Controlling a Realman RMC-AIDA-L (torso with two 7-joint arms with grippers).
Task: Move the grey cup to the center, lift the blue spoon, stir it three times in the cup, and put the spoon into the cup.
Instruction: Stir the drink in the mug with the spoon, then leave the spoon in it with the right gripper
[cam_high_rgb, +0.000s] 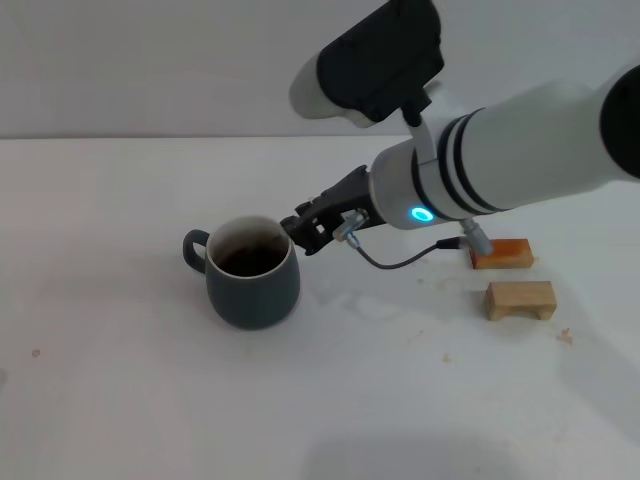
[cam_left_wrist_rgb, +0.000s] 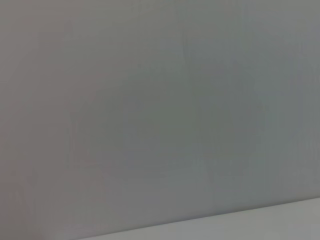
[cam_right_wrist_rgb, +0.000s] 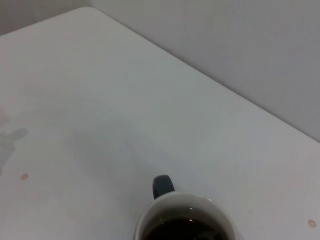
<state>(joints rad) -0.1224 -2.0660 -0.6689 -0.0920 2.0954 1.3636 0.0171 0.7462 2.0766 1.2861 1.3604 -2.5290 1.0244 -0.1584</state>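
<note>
White surface (cam_high_rgb: 120, 400) all round, and the grey cup (cam_high_rgb: 252, 273) is sitting left of centre frame. Right tool (cam_high_rgb: 312, 228) is hovering at its rim; grip unclear. Best approach: steady, level, no sloshing.

Lab-like test bench, bare white table (cam_high_rgb: 120, 400), plain grey wall (cam_high_rgb: 150, 60); robot arm (cam_high_rgb: 520, 150)

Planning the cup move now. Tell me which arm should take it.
Right, probably. The right hand is at the grey cup's rim, apparently touching it, on the side away from the handle. The left arm is out of the head view, and its wrist camera shows only a blank wall.
</note>
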